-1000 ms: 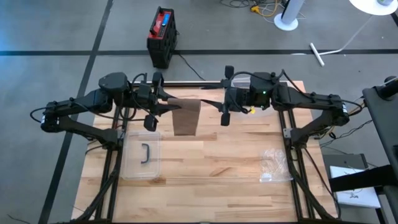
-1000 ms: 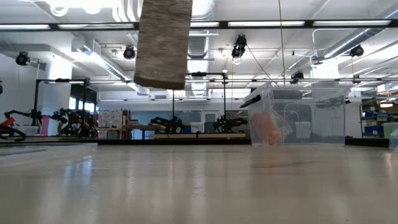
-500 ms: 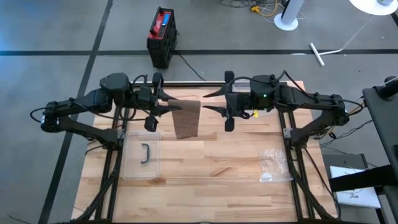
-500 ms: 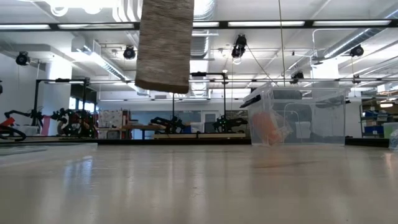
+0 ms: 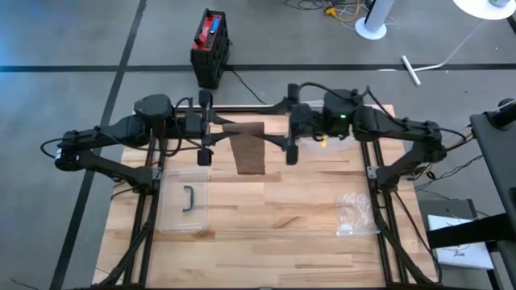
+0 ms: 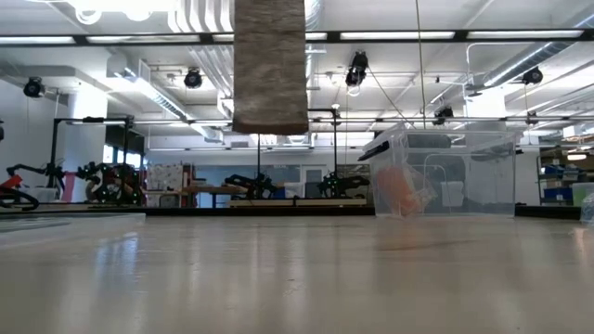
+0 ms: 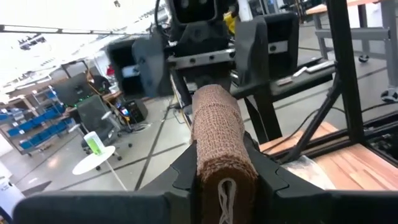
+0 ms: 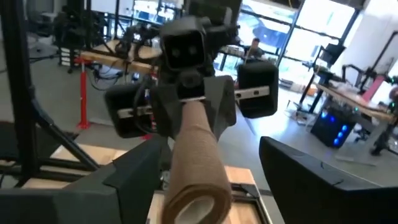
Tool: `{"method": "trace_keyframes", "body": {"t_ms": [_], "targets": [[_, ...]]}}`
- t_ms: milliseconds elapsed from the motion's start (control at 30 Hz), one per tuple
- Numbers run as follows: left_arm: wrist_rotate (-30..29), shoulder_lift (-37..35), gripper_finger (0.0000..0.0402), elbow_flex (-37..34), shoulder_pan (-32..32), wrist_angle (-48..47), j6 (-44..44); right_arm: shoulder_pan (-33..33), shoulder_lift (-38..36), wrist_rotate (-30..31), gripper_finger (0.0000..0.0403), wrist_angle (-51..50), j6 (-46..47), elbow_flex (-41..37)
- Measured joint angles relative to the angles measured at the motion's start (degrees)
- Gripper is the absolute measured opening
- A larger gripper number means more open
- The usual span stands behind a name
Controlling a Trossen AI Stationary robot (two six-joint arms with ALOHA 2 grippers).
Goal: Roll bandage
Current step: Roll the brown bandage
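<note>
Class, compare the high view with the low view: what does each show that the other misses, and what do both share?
Only the high view shows the two arms: the left tool and right tool flank the bandage above the table, with a clear lid and a plastic bag lying on it. Only the low view shows the bandage's loose end hanging clear of the tabletop, and a clear bin behind. Both show the bandage.

Bandage [image 7: 216, 134] rough woven cloth; table [image 5: 274, 217] wood.
</note>
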Motion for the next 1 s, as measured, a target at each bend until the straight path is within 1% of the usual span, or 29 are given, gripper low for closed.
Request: {"method": "trace_keyframes", "body": {"t_ms": [100, 200, 467, 733, 867, 1000], "targets": [[0.0, 0.1, 0.0069, 0.0, 0.0, 0.1, 0.0, -0.7, 1.7, 0.0, 0.0265, 1.2, 1.3, 0.0], [-0.1, -0.2, 0.0063, 0.0, 0.0, 0.1, -0.1, -0.9, 2.5, 0.0, 0.0251, 2.5, 2.3, 0.0], [-1.2, -0.8, 0.0072, 0.0, 0.0, 1.2, -0.2, -1.1, 3.2, -0.1, 0.0181, 2.6, 3.1, 0.0], [-1.9, -0.8, 0.0066, 0.0, -0.1, 1.5, -0.2, -1.1, 3.2, 0.0, 0.0112, 2.4, 2.8, 0.0], [-1.9, -0.8, 0.0082, 0.0, -0.1, 1.5, -1.2, -1.1, 3.2, 0.0, 0.0082, 2.3, 1.3, 0.0], [-1.9, -1.0, 0.0110, 0.0, -0.1, 1.2, -4.0, -1.1, 2.9, 0.0, 0.0064, 2.3, -2.2, 0.0]]}}
